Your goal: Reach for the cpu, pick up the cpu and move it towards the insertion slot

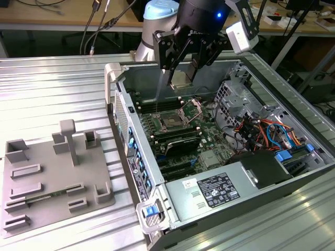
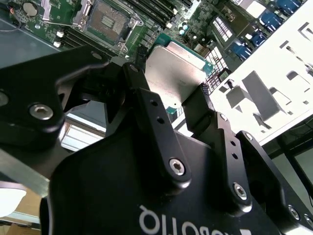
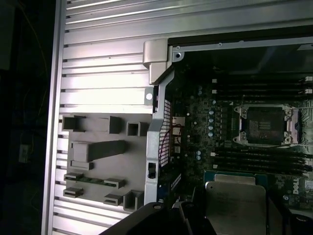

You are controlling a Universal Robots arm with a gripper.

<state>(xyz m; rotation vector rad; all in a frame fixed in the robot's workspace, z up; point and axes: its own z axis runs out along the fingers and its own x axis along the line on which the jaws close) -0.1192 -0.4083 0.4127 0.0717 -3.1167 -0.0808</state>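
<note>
Item: cpu [image 2: 176, 73]. A thin flat square chip with a silvery metal face and a green edge, held clear of the board above the open computer case [image 1: 131, 112], between the fingers of the tool [image 1: 181, 81]. In the exterior view it hangs just above and behind the insertion slot [image 1: 172, 121], not yet over it and not touching it. In the first wrist view the chip [image 3: 234, 208] is seen near the slot [image 3: 264, 125], with memory slots [image 3: 254, 159] between them.

Handling, as judged: light and stiff, with a smooth face likely to be slippery. The hidden underside and the corners are probably fragile. It is best taken by two opposite edges and kept level, never by the flat faces.

Tool: closed down to the width of the chip, which is gripped by its two side edges; one black finger [image 2: 156, 137] is seen on one edge and the other on the opposite edge.

Insertion slot: a square socket with a dark centre and a shiny metal frame, lying uncovered on the green board [image 1: 209, 157]; also seen in the second wrist view [image 2: 110, 19].

Surroundings: a grey fixture plate [image 1: 52, 178] with raised blocks lies on the ribbed metal worktop [image 1: 47, 94], beside the case at the exterior view's left. Coloured cables [image 1: 261, 130] are bundled inside the case at the exterior view's right.
</note>
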